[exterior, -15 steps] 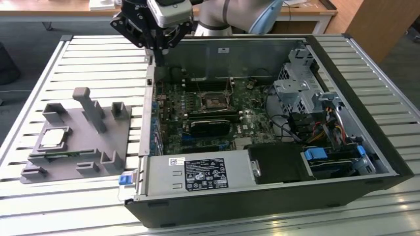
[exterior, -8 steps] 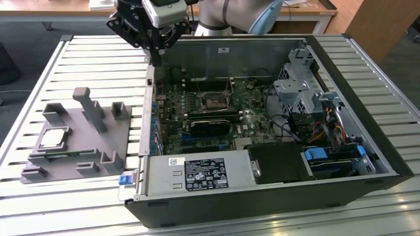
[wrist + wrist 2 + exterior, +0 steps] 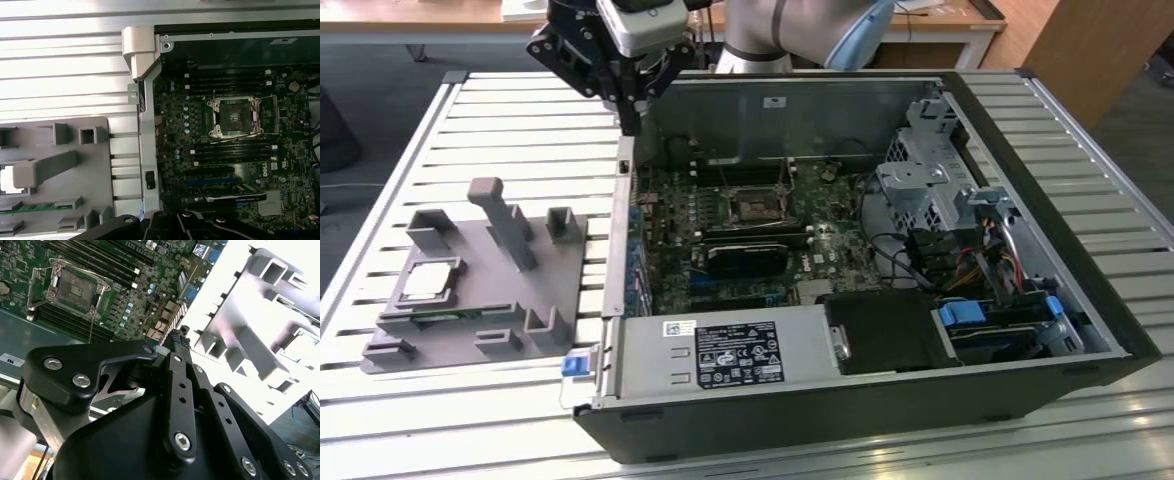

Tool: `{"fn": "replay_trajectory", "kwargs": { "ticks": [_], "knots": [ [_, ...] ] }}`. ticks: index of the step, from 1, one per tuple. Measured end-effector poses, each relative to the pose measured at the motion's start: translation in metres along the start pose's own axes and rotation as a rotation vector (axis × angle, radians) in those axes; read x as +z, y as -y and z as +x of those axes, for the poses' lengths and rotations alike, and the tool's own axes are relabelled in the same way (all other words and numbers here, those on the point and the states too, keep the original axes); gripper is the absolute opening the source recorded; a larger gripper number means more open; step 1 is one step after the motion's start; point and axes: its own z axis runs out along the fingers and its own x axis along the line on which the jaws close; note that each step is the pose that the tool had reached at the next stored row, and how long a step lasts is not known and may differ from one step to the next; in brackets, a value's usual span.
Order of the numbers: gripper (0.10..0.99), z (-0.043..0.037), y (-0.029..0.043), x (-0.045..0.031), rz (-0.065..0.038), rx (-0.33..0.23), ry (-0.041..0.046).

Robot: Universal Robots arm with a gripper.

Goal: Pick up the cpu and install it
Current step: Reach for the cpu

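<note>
Exterior view: the black two-finger tool [image 3: 631, 121] hangs above the wall of the open black metal computer case [image 3: 854, 425] on the exterior view's left, near the far corner. Its fingers are pressed together and carry nothing. The small, flat, square, silvery-grey-topped cpu [image 3: 427, 283] lies on the grey plastic fixture [image 3: 520, 340], well apart from the tool. The fixture rests on the slatted metal counter [image 3: 494, 130]. A long thin green memory stick [image 3: 450, 315] lies just beside the cpu. The black square socket [image 3: 754, 208] with a metal frame sits on the green motherboard [image 3: 674, 215]. Second wrist view: the fingertips meet, with the socket [image 3: 75, 290] and fixture [image 3: 250, 340] beyond them. First wrist view: the cpu [image 3: 7, 179] lies on the fixture [image 3: 60, 145], cut by the picture edge, well apart from the socket [image 3: 235, 117].
</note>
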Motion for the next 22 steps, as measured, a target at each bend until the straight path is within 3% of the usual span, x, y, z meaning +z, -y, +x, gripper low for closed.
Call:
{"fn": "replay_trajectory", "kwargs": {
  "ticks": [22],
  "knots": [
    [0.106,0.0176,0.0013,-0.0004,0.0,0.0,0.0]
  ]
}}
